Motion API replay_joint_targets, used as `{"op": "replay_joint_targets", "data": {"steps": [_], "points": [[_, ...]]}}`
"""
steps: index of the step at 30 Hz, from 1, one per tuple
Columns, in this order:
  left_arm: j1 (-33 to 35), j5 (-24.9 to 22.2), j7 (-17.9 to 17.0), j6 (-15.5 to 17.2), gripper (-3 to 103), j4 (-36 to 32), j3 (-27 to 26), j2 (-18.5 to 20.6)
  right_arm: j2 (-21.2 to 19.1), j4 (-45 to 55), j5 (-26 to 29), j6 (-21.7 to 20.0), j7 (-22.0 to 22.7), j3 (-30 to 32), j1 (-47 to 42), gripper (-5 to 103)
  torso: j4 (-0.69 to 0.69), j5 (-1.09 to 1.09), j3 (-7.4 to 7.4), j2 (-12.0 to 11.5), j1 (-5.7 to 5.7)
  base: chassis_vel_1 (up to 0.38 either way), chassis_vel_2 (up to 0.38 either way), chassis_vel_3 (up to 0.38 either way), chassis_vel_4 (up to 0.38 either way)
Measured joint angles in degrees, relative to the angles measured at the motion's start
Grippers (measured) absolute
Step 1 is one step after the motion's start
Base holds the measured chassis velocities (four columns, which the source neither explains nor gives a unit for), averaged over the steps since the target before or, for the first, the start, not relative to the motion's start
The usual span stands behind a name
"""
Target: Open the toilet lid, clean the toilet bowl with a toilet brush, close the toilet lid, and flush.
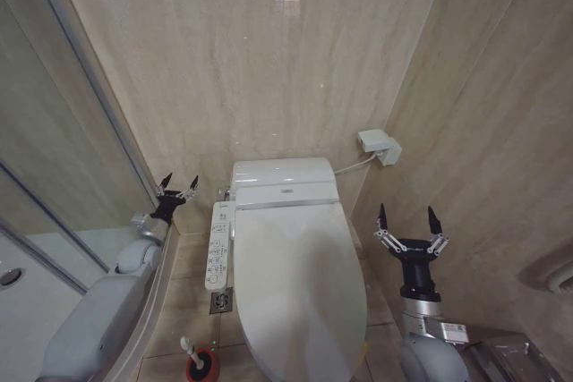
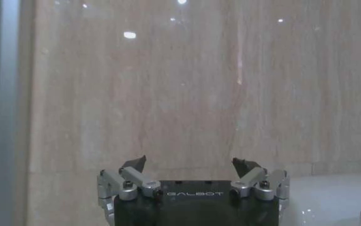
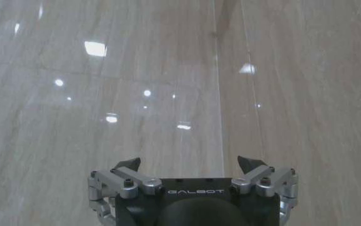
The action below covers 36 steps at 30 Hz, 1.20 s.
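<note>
left gripper (image 1: 177,185) spread wide, empty; right gripper (image 1: 408,219) likewise

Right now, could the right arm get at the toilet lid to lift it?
Probably yes. The right gripper hangs open beside the closed toilet lid, apart from it, with nothing between them. The left gripper is raised, open, on the far side.

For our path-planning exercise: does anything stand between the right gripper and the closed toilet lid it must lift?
Nothing visible does. The right gripper, open, hangs in free air just right of the toilet lid, which lies shut. The left gripper, open, is beyond the button panel.
</note>
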Motion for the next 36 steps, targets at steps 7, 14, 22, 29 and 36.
{"op": "replay_joint_targets", "data": {"steps": [7, 14, 22, 29, 36], "points": [[-3.40, 0.41, 1.00, -0.11, 89, 4.41, 2.48, -1.41, -0.23, -0.69, 0.44, -0.06, -0.19, -0.46, 0.94, 100, -0.01, 0.00, 0.00, 0.00, 0.00, 0.000, 0.000, 0.000, 0.000], [-7.18, 1.17, 8.67, -2.42, 62, 11.60, 4.37, -2.82, -0.96, -2.27, 1.26, -0.07, -0.35, -0.75, 2.55, 100, -0.01, 0.01, 0.00, 0.00, 0.00, 0.000, 0.000, 0.000, 0.000], [-9.60, 3.48, 18.13, -5.95, 36, 17.16, 4.64, -2.99, -0.72, -3.19, 1.52, -0.03, -0.35, -0.95, 3.39, 100, 0.00, 0.01, 0.00, 0.00, 0.00, 0.000, 0.000, 0.000, 0.000], [-10.97, 6.78, 19.81, -6.79, 8, 19.18, 4.47, -2.66, -0.48, -3.56, 1.53, 0.18, -0.36, -1.04, 3.43, 100, 0.00, 0.00, 0.00, 0.00, 0.00, 0.000, 0.000, 0.000, 0.000], [-12.94, 7.72, 22.30, -7.46, 0, 23.69, 4.63, -3.67, -0.44, -3.53, 1.52, 0.20, -0.39, -1.17, 3.45, 100, -0.01, 0.00, -0.01, 0.00, 0.00, 0.000, 0.000, 0.000, 0.000]]}}
